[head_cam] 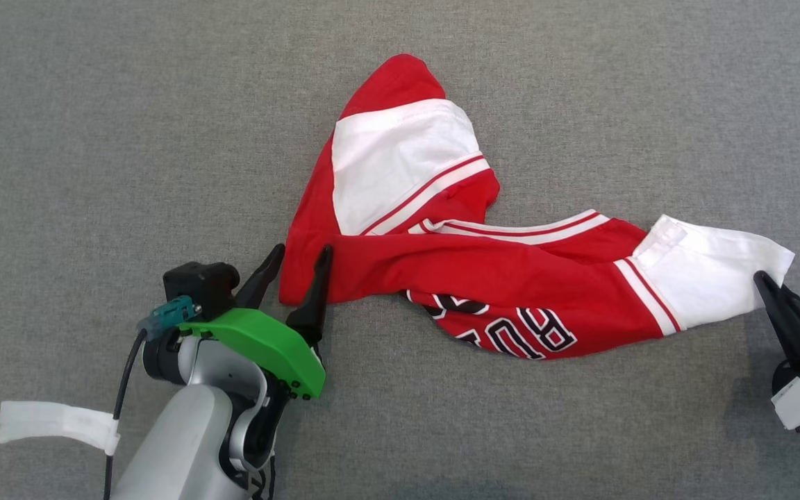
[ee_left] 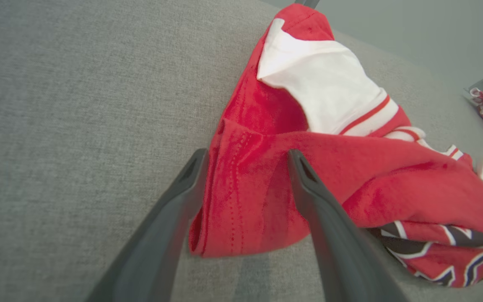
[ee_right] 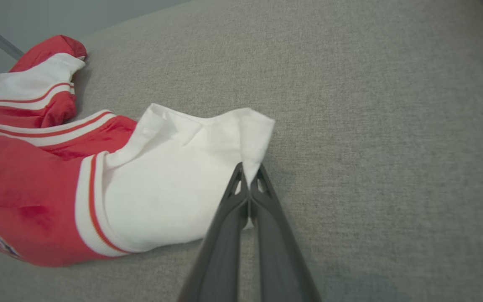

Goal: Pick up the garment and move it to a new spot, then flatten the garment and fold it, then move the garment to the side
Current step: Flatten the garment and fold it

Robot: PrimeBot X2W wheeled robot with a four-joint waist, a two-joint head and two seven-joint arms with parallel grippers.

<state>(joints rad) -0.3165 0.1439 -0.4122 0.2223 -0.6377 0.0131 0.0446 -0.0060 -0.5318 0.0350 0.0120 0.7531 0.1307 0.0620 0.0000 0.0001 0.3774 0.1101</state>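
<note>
One garment [head_cam: 511, 278], a soft red and white knit jersey, lies crumpled across the middle of the head view on a grey, coarse-woven surface [head_cam: 94, 139]. Its body is bunched into a long red band running from centre to right. A broad white panel [head_cam: 400, 160] edged with thin red and white stripes rises toward the top centre and ends in a rounded red tip. Black lettering [head_cam: 532, 333] outlined in white curls along the lower edge, too folded to read. At the right end a white sleeve [head_cam: 712, 271] with a ribbed, striped cuff line tapers to a corner. The right gripper [ee_right: 250, 172] comes in from the lower right, its two slim dark fingers pressed flat together and pinching the sleeve's hemmed edge. The left gripper [ee_left: 246, 155] rises from the lower left, jaws spread wide. Its smooth, pointed fingers [ee_left: 312, 188] straddle the jersey's stitched red corner, one on the bare grey cloth beside it and one lying over the red fabric, with nothing clamped between them. Behind those fingers, at the lower left of the head view, sits a glossy green cover [head_cam: 261, 344] on a silver wrist. A black cable [head_cam: 122, 389] curves down beside it, wrapped with a strip of white tape [head_cam: 53, 422].
</note>
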